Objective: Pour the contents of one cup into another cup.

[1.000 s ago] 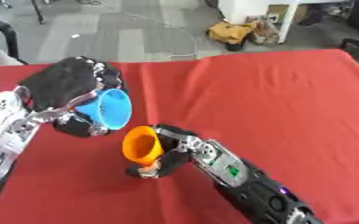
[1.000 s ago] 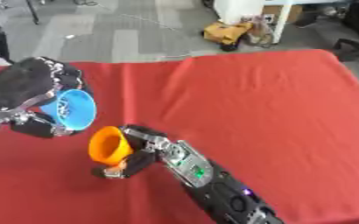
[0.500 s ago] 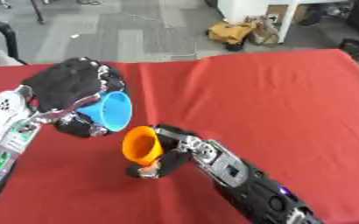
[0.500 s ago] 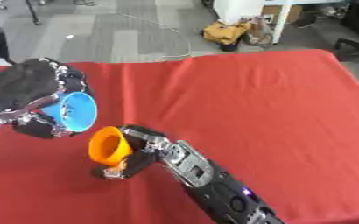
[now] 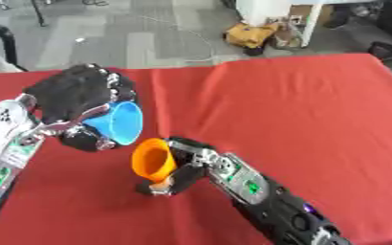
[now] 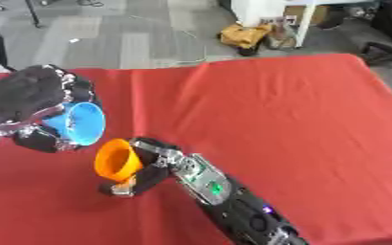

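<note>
Cups: 2 total, 1 blue, 1 orange, both held over red table [image 5: 299,105], left of its middle, toward front.
Blue cup [image 5: 118,123]: in left hand [image 5: 78,98], fingers curled round it from above/behind. Tipped on its side, mouth facing right and slightly down, twd the orange cup. Contents not visible.
Orange cup [image 5: 153,160]: in right hand [image 5: 187,165], fingers clamped on its lower part. Tilted, mouth facing left and up; base end held clear of the cloth.
Rims of the 2 cups near each other, blue above and left of orange; a small gap shows betw. them.
Right forearm runs in from front edge, lower right.
Floor beyond far edge: 1 yellow-brown bag [image 5: 251,34] beside 1 white cabinet [image 5: 276,12].
</note>
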`<control>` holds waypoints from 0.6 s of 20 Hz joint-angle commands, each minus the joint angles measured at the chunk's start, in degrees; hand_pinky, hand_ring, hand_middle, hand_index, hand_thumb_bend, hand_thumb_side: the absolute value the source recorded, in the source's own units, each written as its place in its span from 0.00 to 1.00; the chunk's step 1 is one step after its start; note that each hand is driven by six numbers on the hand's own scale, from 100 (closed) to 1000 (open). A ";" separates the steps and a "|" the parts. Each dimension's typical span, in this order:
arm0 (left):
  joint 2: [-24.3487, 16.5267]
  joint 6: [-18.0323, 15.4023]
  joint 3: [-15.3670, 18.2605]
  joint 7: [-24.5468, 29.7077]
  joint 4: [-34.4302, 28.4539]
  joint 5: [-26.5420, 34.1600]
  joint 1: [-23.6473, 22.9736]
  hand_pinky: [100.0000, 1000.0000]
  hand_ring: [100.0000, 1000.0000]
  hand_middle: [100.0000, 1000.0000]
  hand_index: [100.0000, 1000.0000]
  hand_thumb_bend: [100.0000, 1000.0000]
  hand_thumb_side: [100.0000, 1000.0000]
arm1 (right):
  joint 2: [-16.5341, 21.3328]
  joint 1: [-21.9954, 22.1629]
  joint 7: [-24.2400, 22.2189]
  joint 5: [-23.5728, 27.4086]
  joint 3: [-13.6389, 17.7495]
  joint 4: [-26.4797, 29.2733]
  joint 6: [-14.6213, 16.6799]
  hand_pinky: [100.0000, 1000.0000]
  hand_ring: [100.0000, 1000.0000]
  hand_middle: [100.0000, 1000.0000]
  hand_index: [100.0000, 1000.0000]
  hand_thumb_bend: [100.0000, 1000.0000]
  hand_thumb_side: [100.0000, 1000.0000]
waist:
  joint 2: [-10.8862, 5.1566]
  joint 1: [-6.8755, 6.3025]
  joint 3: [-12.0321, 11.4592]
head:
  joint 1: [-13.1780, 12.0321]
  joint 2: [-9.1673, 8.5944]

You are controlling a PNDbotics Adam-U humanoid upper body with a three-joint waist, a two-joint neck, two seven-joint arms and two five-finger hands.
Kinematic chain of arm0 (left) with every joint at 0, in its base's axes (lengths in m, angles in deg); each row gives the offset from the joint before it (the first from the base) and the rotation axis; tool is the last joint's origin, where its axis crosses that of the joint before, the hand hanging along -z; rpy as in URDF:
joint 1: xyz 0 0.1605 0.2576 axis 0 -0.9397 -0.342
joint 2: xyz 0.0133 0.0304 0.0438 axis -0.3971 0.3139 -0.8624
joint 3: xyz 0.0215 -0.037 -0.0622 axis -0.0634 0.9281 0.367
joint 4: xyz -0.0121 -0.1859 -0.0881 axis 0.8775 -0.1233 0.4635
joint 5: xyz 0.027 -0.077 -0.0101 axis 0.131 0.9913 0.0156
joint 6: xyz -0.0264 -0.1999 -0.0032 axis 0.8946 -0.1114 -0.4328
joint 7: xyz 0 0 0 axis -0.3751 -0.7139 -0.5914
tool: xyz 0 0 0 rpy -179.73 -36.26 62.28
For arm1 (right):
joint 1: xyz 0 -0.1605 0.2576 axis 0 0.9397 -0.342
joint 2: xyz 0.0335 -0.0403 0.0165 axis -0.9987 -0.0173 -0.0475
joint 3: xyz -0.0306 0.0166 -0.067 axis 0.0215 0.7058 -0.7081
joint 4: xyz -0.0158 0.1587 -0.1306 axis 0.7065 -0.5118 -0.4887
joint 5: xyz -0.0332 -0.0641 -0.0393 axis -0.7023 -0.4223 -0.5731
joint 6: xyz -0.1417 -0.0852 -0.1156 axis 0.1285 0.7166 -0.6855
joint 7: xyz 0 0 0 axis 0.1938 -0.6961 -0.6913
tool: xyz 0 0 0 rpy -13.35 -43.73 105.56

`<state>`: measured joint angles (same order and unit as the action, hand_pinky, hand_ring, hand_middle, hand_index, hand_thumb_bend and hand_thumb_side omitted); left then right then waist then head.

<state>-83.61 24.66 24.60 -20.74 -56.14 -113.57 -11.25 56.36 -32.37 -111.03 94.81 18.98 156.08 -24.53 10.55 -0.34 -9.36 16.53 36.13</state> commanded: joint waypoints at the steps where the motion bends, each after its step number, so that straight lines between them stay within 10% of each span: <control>1: -0.06 -0.02 0.23 0.48 -0.58 -0.67 1.59 0.36 0.26 0.29 0.61 0.57 0.00 | 0.14 -1.08 -0.22 0.61 0.23 0.44 0.11 0.53 0.41 0.39 0.60 0.29 0.00 | -1.21 -0.22 0.02 | 0.14 -0.33; 12: 0.77 -0.91 -0.51 2.46 0.73 -3.08 2.10 0.36 0.26 0.29 0.62 0.56 0.00 | 0.11 -1.19 -0.37 0.66 0.14 0.48 0.12 0.53 0.41 0.39 0.60 0.29 0.00 | -1.19 -0.13 -0.07 | 0.13 -0.24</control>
<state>-82.58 23.82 23.87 -18.61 -55.03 -116.28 -10.60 56.25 -32.41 -111.16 94.82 18.97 156.08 -24.60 10.55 -0.37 -9.41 16.57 36.13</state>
